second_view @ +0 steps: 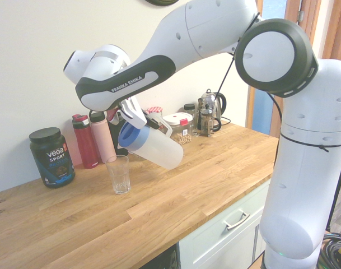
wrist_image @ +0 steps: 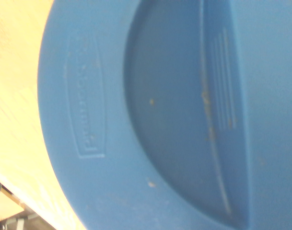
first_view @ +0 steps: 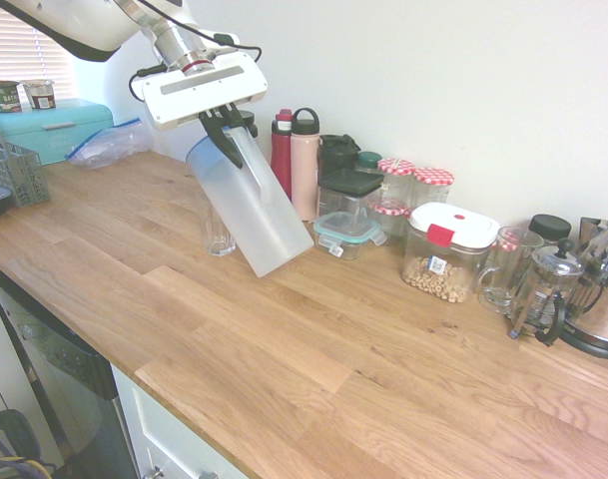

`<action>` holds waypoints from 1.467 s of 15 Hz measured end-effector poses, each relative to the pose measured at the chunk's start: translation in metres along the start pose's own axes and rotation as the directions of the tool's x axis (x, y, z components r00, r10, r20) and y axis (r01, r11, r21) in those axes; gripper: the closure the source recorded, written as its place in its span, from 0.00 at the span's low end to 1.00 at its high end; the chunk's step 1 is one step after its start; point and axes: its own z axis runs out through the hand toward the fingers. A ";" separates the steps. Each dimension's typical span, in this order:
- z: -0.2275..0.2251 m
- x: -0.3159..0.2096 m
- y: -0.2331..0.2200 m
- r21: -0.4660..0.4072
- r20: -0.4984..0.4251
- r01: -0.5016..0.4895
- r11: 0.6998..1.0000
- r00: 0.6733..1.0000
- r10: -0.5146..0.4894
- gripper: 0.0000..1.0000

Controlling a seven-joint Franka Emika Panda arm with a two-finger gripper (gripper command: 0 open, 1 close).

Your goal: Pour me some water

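The frosted translucent jug [first_view: 256, 215] hangs tilted above the wooden counter [first_view: 313, 349], and no water can be made out in it. Its round blue lid [second_view: 127, 136] faces up and sideways, leaning towards a clear drinking glass [second_view: 120, 175] that stands upright just below and beside the rim. My gripper [first_view: 224, 135] is shut on the jug's side handle near the top. The glass [first_view: 219, 232] shows partly behind the jug, and no stream is visible between them. The blue lid [wrist_image: 160, 115] fills the wrist view.
Behind the jug stand a red bottle [first_view: 282, 150] and a pink bottle [first_view: 304, 165], with a dark tub [second_view: 51, 157] near them. Along the wall are food containers [first_view: 448, 249], jars [first_view: 395, 185], a glass mug [first_view: 508, 267], a French press [first_view: 545, 289] and a kettle [first_view: 603, 299]. A teal box [first_view: 54, 128] sits at the counter's far end.
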 end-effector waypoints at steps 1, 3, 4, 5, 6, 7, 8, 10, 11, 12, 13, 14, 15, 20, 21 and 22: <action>0.000 0.003 -0.005 -0.016 0.006 0.003 1.000 1.000 -0.003 1.00; -0.003 0.006 -0.014 -0.058 0.016 0.008 0.998 1.000 -0.007 1.00; -0.004 0.008 -0.018 -0.079 0.016 0.008 0.997 1.000 -0.007 1.00; -0.005 0.009 -0.021 -0.092 0.016 0.008 0.996 1.000 -0.006 1.00; -0.005 0.010 -0.023 -0.103 0.017 0.005 0.995 1.000 -0.004 1.00; -0.004 0.011 -0.023 -0.119 0.016 0.002 0.993 1.000 0.000 1.00; -0.004 0.012 -0.024 -0.131 0.014 0.002 0.991 1.000 0.000 1.00; -0.002 0.014 -0.027 -0.140 0.018 0.002 0.990 1.000 0.001 1.00; -0.001 0.014 -0.028 -0.142 0.019 0.001 0.990 1.000 0.002 1.00; -0.001 0.014 -0.028 -0.142 0.019 -0.001 0.990 1.000 0.004 1.00; -0.001 0.013 -0.028 -0.138 0.016 -0.004 0.990 1.000 0.007 1.00; -0.002 0.012 -0.027 -0.126 0.011 -0.008 0.992 1.000 0.010 1.00; -0.005 0.009 -0.024 -0.103 0.001 -0.016 0.995 1.000 0.017 1.00; -0.026 -0.048 0.034 0.144 -0.128 -0.116 0.983 0.983 0.135 1.00; -0.025 -0.062 0.052 0.199 -0.144 -0.150 0.969 0.973 0.180 1.00; -0.022 -0.076 0.069 0.251 -0.150 -0.185 0.950 0.962 0.227 1.00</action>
